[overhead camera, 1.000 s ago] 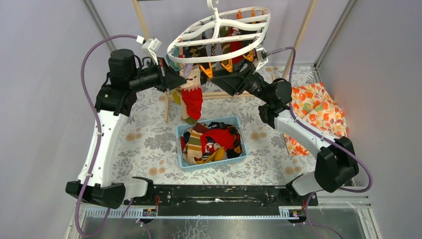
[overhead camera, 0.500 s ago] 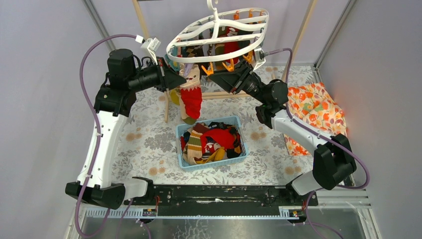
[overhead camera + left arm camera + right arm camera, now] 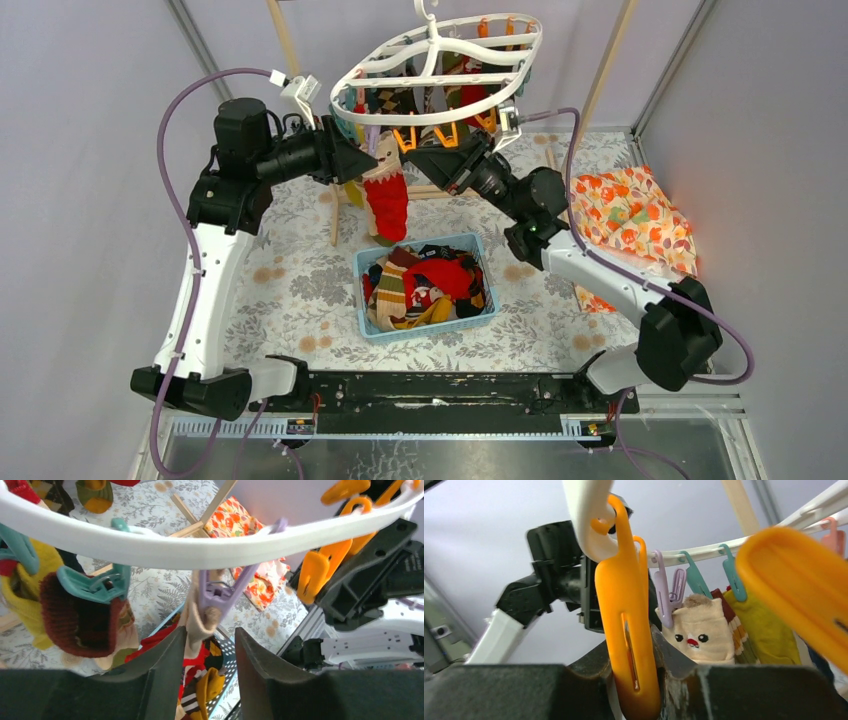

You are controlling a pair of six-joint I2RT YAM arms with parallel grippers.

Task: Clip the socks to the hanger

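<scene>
Space under hanger's (image 3: 432,48) near rim is packed: hung socks (image 3: 387,195), purple clip (image 3: 217,592), orange clip (image 3: 626,630), left gripper (image 3: 210,635), right gripper (image 3: 630,647). Blue basket (image 3: 357,285) blocks straight below hanger. Table (image 3: 290,280) left of hanger is open.

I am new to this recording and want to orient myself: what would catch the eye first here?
First comes the white oval hanger, hung high at the back, with bright clips dangling from it. A cream-and-red sock hangs from its left side, just beyond a blue basket heaped with more socks. Under the rim, the right gripper pinches an orange clip.
</scene>
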